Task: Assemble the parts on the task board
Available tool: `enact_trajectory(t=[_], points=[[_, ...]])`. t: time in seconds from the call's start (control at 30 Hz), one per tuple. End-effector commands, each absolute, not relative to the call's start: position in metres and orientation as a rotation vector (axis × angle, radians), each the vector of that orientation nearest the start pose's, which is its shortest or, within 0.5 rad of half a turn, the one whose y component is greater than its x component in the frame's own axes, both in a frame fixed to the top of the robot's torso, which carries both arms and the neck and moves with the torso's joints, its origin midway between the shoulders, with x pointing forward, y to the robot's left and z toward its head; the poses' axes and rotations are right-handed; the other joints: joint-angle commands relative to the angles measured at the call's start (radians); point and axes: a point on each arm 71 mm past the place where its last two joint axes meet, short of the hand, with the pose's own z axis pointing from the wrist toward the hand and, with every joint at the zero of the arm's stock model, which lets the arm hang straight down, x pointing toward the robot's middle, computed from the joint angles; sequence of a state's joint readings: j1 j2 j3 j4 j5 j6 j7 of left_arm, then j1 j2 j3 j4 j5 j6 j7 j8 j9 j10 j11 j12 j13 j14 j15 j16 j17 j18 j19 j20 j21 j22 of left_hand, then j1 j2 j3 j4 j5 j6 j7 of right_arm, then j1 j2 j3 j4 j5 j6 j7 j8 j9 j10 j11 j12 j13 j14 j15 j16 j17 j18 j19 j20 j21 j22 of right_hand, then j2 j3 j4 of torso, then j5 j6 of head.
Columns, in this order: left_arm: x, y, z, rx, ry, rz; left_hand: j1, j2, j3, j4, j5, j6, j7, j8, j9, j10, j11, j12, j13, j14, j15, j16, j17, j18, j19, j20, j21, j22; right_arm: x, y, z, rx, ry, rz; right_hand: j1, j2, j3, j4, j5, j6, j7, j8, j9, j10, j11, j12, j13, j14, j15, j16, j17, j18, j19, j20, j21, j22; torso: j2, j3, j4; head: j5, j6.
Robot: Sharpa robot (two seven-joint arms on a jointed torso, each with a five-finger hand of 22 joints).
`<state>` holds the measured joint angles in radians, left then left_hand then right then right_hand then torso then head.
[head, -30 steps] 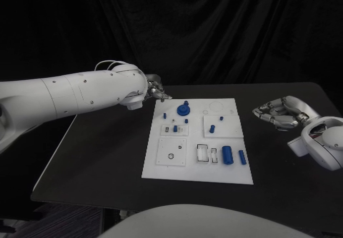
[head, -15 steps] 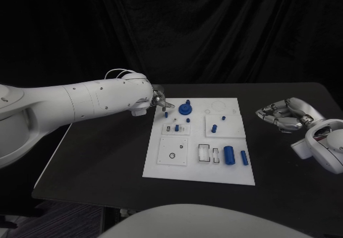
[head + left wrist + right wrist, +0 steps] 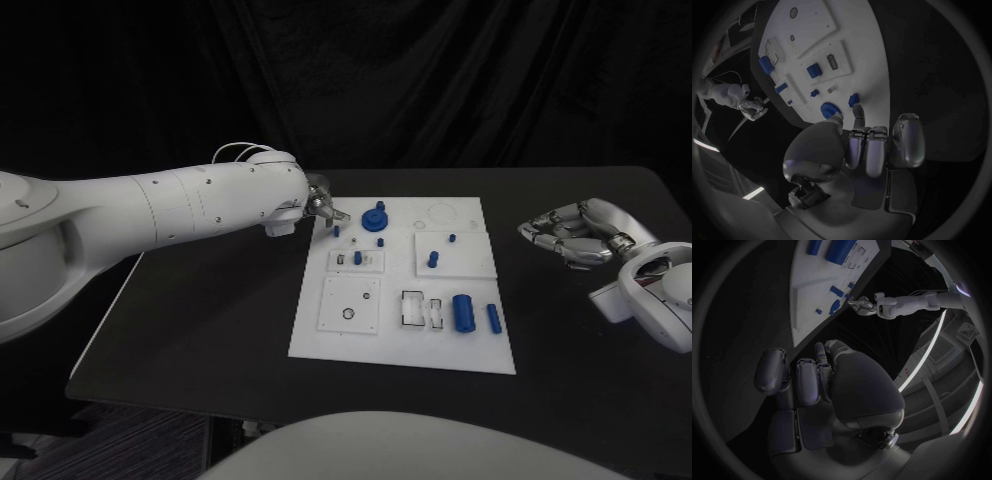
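Basically nothing has changed since half a second ago: left hand still hovers at the task board's far left corner, fingers curled, nothing visibly held. Right hand stays curled empty, well off the board's right edge. Blue parts sit unmoved.

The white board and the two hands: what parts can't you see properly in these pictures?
- Left hand: in the head view its arm covers part of it, but the fingers show, held above the board.
- Small blue pegs: too tiny in the head view to tell their shape.
- Right hand: its fingers curl in over the table; the palm side is hidden.
- Board in the right wrist view: cut off by the circle's rim.
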<state>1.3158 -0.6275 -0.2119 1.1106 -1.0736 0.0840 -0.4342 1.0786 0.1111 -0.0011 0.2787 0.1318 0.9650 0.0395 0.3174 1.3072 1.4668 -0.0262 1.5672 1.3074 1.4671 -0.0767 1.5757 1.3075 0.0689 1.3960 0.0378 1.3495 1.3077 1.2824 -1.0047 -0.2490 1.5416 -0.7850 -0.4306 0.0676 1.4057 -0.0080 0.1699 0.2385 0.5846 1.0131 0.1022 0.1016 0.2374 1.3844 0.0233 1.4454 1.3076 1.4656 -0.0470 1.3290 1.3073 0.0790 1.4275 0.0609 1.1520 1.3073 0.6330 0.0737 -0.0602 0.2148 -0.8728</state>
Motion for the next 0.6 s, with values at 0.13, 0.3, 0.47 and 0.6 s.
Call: enact_trajectory(t=[0.13, 0.3, 0.47, 0.6], points=[[0.5488, 0.2392, -0.2361, -0.219, 2.226, -0.216, 0.005, -0.004, -0.002, -0.002, 0.005, 0.004, -0.003, 0.003, 0.006, 0.104, -0.003, 0.004, 0.263, 0.104, 0.002, -0.005, 0.263, -0.002, 0.001, 0.003, -0.003, 0.113, 0.4641, -0.2875, -0.2164, 0.475, 1.752, 0.814, 0.008, 0.002, 0.001, -0.006, 0.007, -0.002, 0.004, -0.006, 0.002, -0.01, 0.001, -0.006, 0.006, 0.029, 0.002, -0.007, 0.023, 0.012, -0.005, 0.0, -0.005, 0.116, -0.001, -0.0003, 0.0, -0.002, 0.0], [0.5483, 0.2395, -0.2368, -0.215, 2.236, -0.215, 0.008, -0.003, -0.002, -0.002, 0.009, -0.005, -0.002, 0.001, 0.01, 0.104, -0.003, 0.004, 0.263, 0.104, 0.002, -0.005, 0.263, -0.001, -0.001, 0.003, -0.005, 0.112, 0.4643, -0.287, -0.2166, 0.475, 1.754, 0.814, 0.008, 0.002, 0.001, -0.006, 0.007, -0.002, 0.004, -0.006, 0.002, -0.01, 0.001, -0.006, 0.006, 0.029, 0.002, -0.007, 0.023, 0.012, -0.005, 0.0, -0.005, 0.116, -0.001, 0.0003, -0.0005, -0.004, 0.0], [0.5482, 0.2404, -0.2376, -0.214, 2.241, -0.213, 0.016, -0.002, 0.0, -0.007, 0.019, -0.015, -0.001, -0.004, 0.013, 0.104, -0.002, 0.004, 0.263, 0.104, 0.002, -0.005, 0.263, 0.0, -0.003, 0.002, -0.008, 0.111, 0.4645, -0.2867, -0.2168, 0.475, 1.754, 0.814, 0.008, 0.002, 0.001, -0.006, 0.007, -0.002, 0.004, -0.006, 0.002, -0.01, 0.001, -0.006, 0.006, 0.029, 0.002, -0.007, 0.023, 0.012, -0.005, 0.0, -0.005, 0.116, 0.0, 0.0008, -0.0022, 0.0, 0.0], [0.548, 0.2406, -0.2389, -0.213, 2.245, -0.213, 0.017, -0.002, 0.001, -0.007, 0.021, -0.016, -0.001, -0.005, 0.014, 0.104, -0.002, 0.004, 0.263, 0.104, 0.002, -0.005, 0.263, -0.001, -0.003, 0.002, -0.008, 0.111, 0.4646, -0.2866, -0.2168, 0.475, 1.754, 0.815, 0.008, 0.002, 0.002, -0.006, 0.008, -0.001, 0.004, -0.006, 0.002, -0.01, 0.001, -0.006, 0.006, 0.028, 0.002, -0.007, 0.023, 0.012, -0.005, 0.0, -0.006, 0.116, 0.0, 0.0012, -0.0012, 0.0, 0.0]])
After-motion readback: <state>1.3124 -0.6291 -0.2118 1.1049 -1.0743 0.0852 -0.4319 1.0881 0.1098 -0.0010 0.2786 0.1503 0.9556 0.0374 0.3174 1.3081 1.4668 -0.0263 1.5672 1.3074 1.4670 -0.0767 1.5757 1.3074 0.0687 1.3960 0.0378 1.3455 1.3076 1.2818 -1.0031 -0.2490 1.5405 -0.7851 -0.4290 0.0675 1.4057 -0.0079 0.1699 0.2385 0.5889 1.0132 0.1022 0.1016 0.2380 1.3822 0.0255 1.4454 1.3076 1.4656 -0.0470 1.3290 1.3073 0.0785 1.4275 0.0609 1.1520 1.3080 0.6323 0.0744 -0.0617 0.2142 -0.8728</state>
